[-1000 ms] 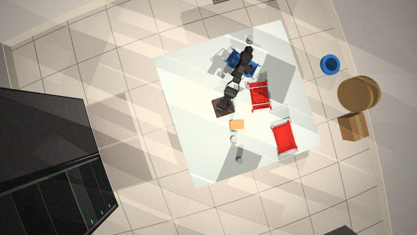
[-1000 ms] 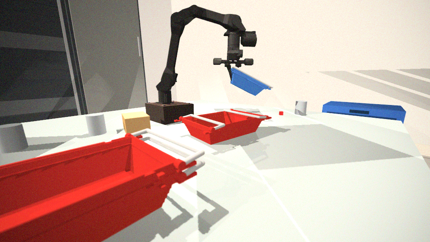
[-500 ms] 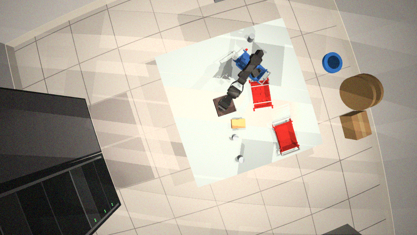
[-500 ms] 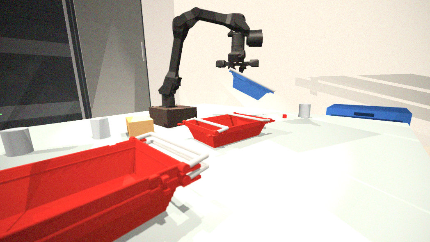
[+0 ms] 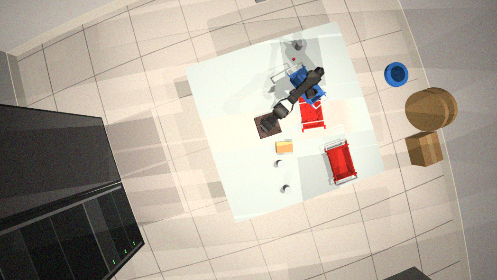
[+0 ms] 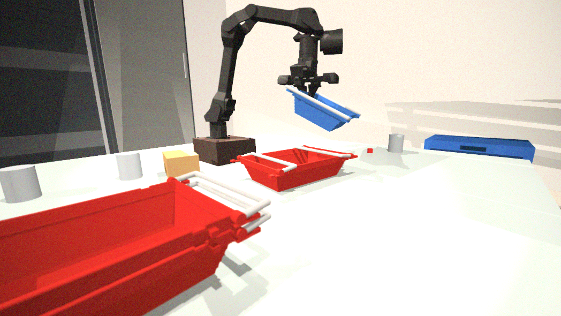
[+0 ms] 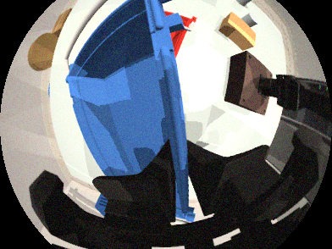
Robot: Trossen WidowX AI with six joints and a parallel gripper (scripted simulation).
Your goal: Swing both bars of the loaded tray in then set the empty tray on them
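The loaded red tray (image 5: 323, 114) (image 6: 310, 174) (image 7: 179, 39), right of centre in the top view, stands upright with small red blocks inside and white bars (image 5: 313, 122) (image 6: 271, 160) across its top, while the blue tray (image 5: 298, 77) (image 6: 317, 115) (image 7: 141, 106) hangs tilted, upper right in the exterior view.
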